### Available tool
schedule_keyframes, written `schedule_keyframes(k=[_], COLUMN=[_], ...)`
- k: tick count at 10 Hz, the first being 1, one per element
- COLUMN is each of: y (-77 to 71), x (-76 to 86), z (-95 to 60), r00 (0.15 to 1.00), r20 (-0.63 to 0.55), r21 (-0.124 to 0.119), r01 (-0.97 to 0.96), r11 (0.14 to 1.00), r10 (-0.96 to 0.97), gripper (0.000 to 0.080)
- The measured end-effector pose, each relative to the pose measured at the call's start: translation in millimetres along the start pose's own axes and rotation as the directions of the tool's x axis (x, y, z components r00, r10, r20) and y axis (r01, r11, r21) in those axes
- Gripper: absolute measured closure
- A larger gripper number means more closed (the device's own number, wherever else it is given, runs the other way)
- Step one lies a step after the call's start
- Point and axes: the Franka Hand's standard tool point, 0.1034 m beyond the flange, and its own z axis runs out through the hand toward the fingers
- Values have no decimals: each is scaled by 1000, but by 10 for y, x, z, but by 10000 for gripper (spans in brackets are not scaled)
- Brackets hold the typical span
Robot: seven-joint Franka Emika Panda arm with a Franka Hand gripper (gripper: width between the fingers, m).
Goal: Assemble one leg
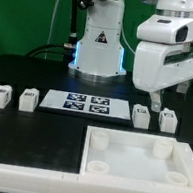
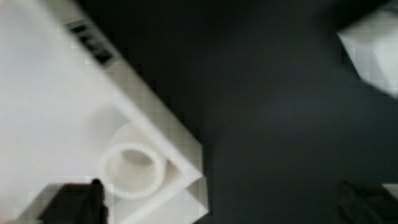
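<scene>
Hovering near the panel (image 1: 130,163), the gripper (image 1: 157,99) is gaping wide and empty; every leg (image 1: 140,115) is lying loose, unfitted.

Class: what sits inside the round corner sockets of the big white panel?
Nothing visible: the sockets in the panel look empty. The legs lie on the table behind it. Rims hide part of each socket floor.

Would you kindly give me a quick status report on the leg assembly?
Gripper open, empty, raised. Leg just below it, not gripped. White panel lies nearer the camera; nothing seen between gripper and leg.
</scene>
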Motion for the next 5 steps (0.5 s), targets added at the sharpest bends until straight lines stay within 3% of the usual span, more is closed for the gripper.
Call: schedule_keyframes(k=[1, 3, 5], y=[52, 32, -138], x=[-51, -28, -104], z=[79, 80, 156], r00=[998, 966, 839], r20=[-5, -7, 23], r21=[7, 16, 35], r01=[-67, -258, -545], r11=[998, 966, 838], r10=[67, 258, 544], gripper=[150, 150, 150])
